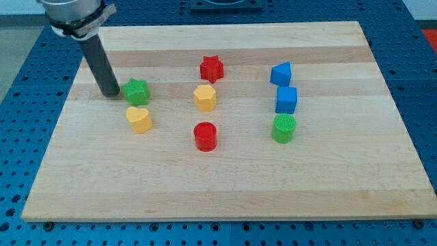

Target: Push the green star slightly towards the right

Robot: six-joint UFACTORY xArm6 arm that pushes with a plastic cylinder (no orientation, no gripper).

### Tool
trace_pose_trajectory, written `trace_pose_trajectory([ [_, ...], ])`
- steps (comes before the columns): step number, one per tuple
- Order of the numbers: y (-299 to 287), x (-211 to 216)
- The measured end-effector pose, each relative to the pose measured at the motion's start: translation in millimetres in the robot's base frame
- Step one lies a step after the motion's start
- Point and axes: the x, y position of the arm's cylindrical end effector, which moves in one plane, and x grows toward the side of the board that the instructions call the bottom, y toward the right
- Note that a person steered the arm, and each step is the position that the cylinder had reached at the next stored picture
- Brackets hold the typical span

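Note:
The green star [136, 91] lies on the wooden board at the view's left. My tip [109, 93] stands just left of the green star, close to it or touching its left side. The dark rod rises from there toward the view's top left. A yellow block [139, 119], roughly heart shaped, lies just below the green star.
A red star [212, 68], a yellow hexagon [205, 98] and a red cylinder [205, 136] lie in a column at mid-board. Two blue blocks [280, 74] [286, 100] and a green cylinder [283, 128] lie further right. The board [355, 178] sits on a blue perforated table.

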Motion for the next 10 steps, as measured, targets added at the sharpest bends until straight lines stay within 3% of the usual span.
trace_pose_trajectory([
  [5,42,-13],
  [8,57,-69],
  [10,143,-116],
])
